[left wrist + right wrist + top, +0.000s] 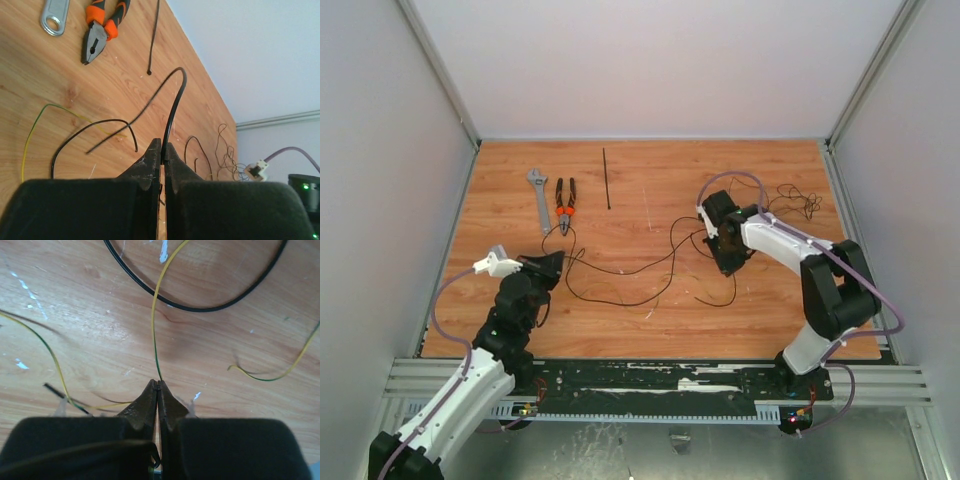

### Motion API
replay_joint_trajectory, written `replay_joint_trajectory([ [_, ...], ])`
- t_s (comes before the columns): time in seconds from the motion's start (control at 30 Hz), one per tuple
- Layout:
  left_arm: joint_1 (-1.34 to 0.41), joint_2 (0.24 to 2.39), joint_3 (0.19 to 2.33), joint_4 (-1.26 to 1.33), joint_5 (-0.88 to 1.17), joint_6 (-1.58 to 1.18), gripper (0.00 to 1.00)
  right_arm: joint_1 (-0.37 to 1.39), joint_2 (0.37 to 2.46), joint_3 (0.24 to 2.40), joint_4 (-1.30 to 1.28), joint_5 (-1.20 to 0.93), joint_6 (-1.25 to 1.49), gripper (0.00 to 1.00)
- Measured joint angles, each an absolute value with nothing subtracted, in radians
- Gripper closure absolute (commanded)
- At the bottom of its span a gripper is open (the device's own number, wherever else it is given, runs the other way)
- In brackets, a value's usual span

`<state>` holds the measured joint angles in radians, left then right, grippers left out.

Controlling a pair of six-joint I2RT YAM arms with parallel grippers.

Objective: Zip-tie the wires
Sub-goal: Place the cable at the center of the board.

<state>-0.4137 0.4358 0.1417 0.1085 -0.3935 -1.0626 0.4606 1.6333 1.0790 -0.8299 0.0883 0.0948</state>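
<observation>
The wires lie in loose black and yellow-green loops across the middle of the wooden table. My left gripper is at their left end. In the left wrist view it is shut on a black wire that arcs up from the fingertips. My right gripper is at the right end of the wires. In the right wrist view it is shut on a thin yellow-green wire, with a black loop lying beyond. The zip tie lies straight at the back, untouched, also in the left wrist view.
Orange-handled pliers and a grey wrench lie left of the zip tie, both visible in the left wrist view as pliers and wrench. A fine wire tangle sits at the back right. White walls enclose the table.
</observation>
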Motion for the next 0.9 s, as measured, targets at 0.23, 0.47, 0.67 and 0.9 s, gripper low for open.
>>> replay_joint_trajectory([
  [0.23,-0.415,0.450,0.093,0.107,-0.395,-1.085,0.95,0.465,1.745,1.081,-0.835,0.127,0.100,0.93],
  [0.47,-0.415,0.439,0.039,0.101,-0.396,-1.101,0.71,0.466,1.779,1.114,-0.871,0.204,0.103,0.69],
  [0.67,-0.416,0.433,0.029,0.088,-0.406,-1.102,0.39,0.465,1.795,1.145,-0.897,0.258,0.104,0.51],
  [0.9,-0.416,0.387,0.061,0.010,-0.439,-1.073,0.19,0.466,1.796,1.180,-0.919,0.284,0.105,0.42],
])
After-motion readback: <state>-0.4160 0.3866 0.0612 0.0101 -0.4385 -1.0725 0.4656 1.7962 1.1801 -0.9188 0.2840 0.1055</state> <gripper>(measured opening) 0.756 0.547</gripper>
